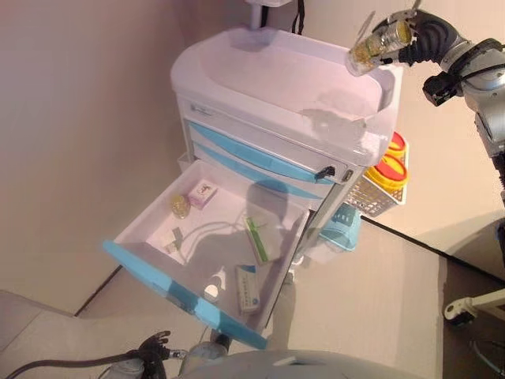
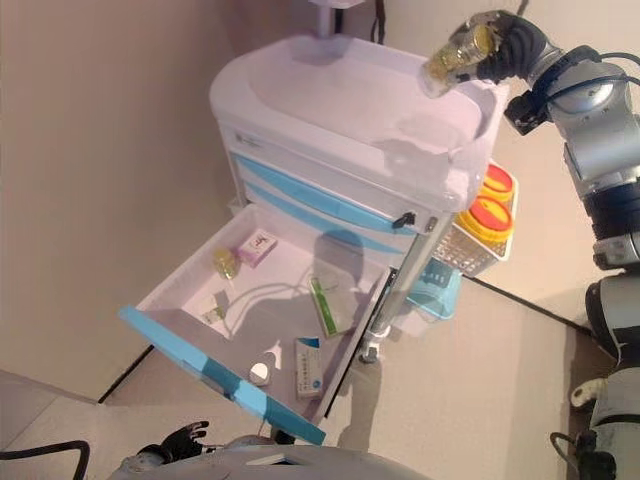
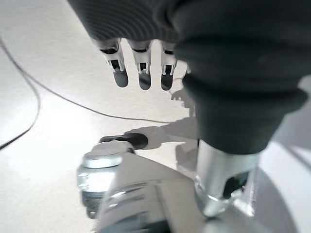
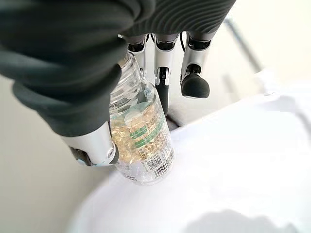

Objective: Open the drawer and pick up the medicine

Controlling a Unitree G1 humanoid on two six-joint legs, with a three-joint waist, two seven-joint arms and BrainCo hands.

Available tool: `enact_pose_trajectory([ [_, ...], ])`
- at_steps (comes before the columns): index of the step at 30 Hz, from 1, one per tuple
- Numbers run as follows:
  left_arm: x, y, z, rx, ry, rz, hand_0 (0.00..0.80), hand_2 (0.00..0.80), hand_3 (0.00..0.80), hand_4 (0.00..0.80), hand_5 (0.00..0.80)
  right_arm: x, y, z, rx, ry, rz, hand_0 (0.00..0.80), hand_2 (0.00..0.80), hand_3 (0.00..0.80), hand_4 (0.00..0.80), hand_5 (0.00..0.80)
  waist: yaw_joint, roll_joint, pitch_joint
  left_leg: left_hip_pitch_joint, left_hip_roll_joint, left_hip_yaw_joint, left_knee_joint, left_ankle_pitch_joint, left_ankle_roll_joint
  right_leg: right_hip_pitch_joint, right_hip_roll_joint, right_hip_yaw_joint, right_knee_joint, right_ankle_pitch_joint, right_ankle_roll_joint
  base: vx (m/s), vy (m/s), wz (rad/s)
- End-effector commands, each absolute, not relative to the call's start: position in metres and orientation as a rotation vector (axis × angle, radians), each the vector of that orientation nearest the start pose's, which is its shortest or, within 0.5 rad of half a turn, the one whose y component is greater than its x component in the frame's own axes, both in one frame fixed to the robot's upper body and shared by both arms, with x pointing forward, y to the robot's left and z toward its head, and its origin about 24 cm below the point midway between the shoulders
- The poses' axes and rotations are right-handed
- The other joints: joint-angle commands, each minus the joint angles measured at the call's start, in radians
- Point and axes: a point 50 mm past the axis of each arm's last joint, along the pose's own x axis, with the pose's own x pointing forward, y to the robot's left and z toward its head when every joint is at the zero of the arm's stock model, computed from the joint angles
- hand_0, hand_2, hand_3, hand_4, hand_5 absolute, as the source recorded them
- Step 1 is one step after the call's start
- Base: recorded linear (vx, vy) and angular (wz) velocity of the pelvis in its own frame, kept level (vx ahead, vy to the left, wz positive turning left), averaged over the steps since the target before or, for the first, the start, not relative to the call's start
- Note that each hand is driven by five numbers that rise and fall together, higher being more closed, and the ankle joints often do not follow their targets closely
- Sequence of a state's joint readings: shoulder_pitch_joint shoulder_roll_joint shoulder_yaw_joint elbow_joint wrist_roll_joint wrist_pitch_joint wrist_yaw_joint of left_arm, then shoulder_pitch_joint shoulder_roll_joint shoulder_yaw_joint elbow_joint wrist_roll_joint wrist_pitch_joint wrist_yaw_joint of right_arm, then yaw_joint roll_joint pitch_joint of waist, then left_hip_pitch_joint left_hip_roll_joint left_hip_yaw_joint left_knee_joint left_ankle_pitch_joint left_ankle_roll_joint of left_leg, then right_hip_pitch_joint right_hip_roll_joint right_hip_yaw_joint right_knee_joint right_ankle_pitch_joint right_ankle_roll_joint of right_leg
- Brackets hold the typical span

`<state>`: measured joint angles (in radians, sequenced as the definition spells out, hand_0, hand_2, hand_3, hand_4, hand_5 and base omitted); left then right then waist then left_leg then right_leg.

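Note:
My right hand [image 1: 417, 39] is shut on a clear medicine bottle [image 1: 372, 46] of yellow capsules and holds it tilted just above the far right corner of the white cart's top [image 1: 292, 79]. In the right wrist view the fingers [image 4: 165, 73] and thumb curl round the bottle [image 4: 141, 141]. The cart's lowest blue-fronted drawer [image 1: 177, 296] stands pulled open. Inside lie a small yellow bottle [image 1: 180, 206], a pink box [image 1: 203, 193], a green box [image 1: 256, 240] and a white-blue box [image 1: 248, 289]. My left hand [image 3: 141, 68] hangs low over the floor, fingers straight, empty.
Two closed blue drawers [image 1: 252, 162] sit above the open one. A white wire basket with red-lidded yellow containers [image 1: 388, 175] hangs on the cart's right side, a blue bin [image 1: 343, 225] below it. A wall stands at the left.

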<state>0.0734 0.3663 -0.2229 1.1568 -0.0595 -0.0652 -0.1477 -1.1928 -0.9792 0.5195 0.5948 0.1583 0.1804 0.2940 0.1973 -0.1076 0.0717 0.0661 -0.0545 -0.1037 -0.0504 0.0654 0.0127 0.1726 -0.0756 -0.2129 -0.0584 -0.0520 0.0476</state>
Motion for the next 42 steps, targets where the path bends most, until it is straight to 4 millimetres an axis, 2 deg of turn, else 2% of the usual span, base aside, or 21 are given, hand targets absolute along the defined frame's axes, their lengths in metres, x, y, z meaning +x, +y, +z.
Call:
enact_pose_trajectory([
  [1,0.072,0.280,-0.147,0.347,1.252,-0.089,0.000,0.000,0.000,0.000,0.000,0.372,-0.263,0.350,-1.054,-0.154,-0.035,0.800,0.800,0.800,0.800,0.800,0.070,-0.019,-0.015,0.033,-0.044,-0.035,0.021,-0.113,0.028,-0.061,-0.057,-0.038,0.088,0.057,0.060,0.063,0.053,0.25],
  [10,0.071,0.287,-0.144,0.340,1.226,-0.074,0.000,0.000,0.000,0.000,0.000,0.380,-0.299,0.332,-1.116,0.076,-0.171,0.800,0.800,0.800,0.800,0.800,0.143,-0.013,0.016,0.023,-0.059,-0.095,0.038,-0.111,0.042,-0.056,-0.071,-0.080,0.113,0.049,0.063,0.050,0.032,0.25],
  [16,0.062,0.290,-0.143,0.350,1.231,-0.074,0.000,0.000,0.000,0.000,0.000,0.380,-0.314,0.312,-1.141,0.210,-0.180,0.800,0.800,0.800,0.800,0.800,0.174,-0.020,0.030,0.027,-0.060,-0.119,0.033,-0.105,0.045,-0.040,-0.066,-0.092,0.113,0.045,0.064,0.060,-0.004,0.14],
  [19,0.059,0.292,-0.143,0.362,1.238,-0.080,0.000,0.000,0.000,0.000,0.000,0.379,-0.323,0.300,-1.163,0.286,-0.185,0.800,0.800,0.800,0.800,0.800,0.187,-0.025,0.033,0.033,-0.060,-0.131,0.022,-0.100,0.045,-0.033,-0.062,-0.096,0.108,0.045,0.066,0.057,-0.018,0.12],
  [27,0.054,0.295,-0.142,0.380,1.246,-0.089,0.000,0.000,0.000,0.000,0.000,0.376,-0.332,0.286,-1.183,0.384,-0.149,0.800,0.800,0.800,0.800,0.800,0.194,-0.029,0.031,0.049,-0.056,-0.136,0.000,-0.093,0.040,-0.022,-0.059,-0.098,0.096,0.046,0.072,0.032,-0.007,0.06],
  [28,0.054,0.294,-0.142,0.379,1.243,-0.092,0.000,0.000,0.000,0.000,0.000,0.376,-0.331,0.284,-1.192,0.387,-0.145,0.696,0.696,0.696,0.696,0.696,0.193,-0.027,0.030,0.051,-0.056,-0.136,-0.002,-0.093,0.040,-0.022,-0.058,-0.096,0.096,0.046,0.072,0.000,0.000,0.00],
  [29,0.054,0.293,-0.142,0.376,1.241,-0.092,0.000,0.000,0.000,0.000,0.000,0.377,-0.330,0.283,-1.206,0.391,-0.137,0.536,0.536,0.536,0.536,0.536,0.191,-0.026,0.029,0.053,-0.055,-0.134,-0.003,-0.092,0.040,-0.021,-0.058,-0.094,0.095,0.045,0.073,0.000,0.000,0.00],
  [30,0.054,0.292,-0.142,0.374,1.237,-0.093,0.000,0.000,0.000,0.000,0.000,0.377,-0.330,0.281,-1.213,0.390,-0.137,0.056,0.056,0.056,0.056,0.056,0.190,-0.024,0.029,0.054,-0.055,-0.133,-0.005,-0.093,0.040,-0.020,-0.058,-0.092,0.094,0.044,0.073,0.000,0.000,0.00],
  [31,0.055,0.292,-0.142,0.373,1.235,-0.094,0.000,0.000,0.000,0.000,0.000,0.377,-0.330,0.280,-1.218,0.387,-0.136,0.000,0.000,0.000,0.000,0.000,0.189,-0.024,0.028,0.055,-0.056,-0.133,-0.005,-0.093,0.040,-0.020,-0.058,-0.091,0.093,0.044,0.074,0.000,0.000,0.00],
  [42,0.059,0.287,-0.143,0.373,1.231,-0.114,0.000,0.000,0.000,0.000,0.000,0.379,-0.327,0.282,-1.242,0.330,-0.169,0.000,0.000,0.000,0.000,0.000,0.186,-0.022,0.023,0.070,-0.054,-0.130,-0.013,-0.093,0.039,-0.013,-0.056,-0.082,0.085,0.047,0.076,0.000,0.000,0.01],
])
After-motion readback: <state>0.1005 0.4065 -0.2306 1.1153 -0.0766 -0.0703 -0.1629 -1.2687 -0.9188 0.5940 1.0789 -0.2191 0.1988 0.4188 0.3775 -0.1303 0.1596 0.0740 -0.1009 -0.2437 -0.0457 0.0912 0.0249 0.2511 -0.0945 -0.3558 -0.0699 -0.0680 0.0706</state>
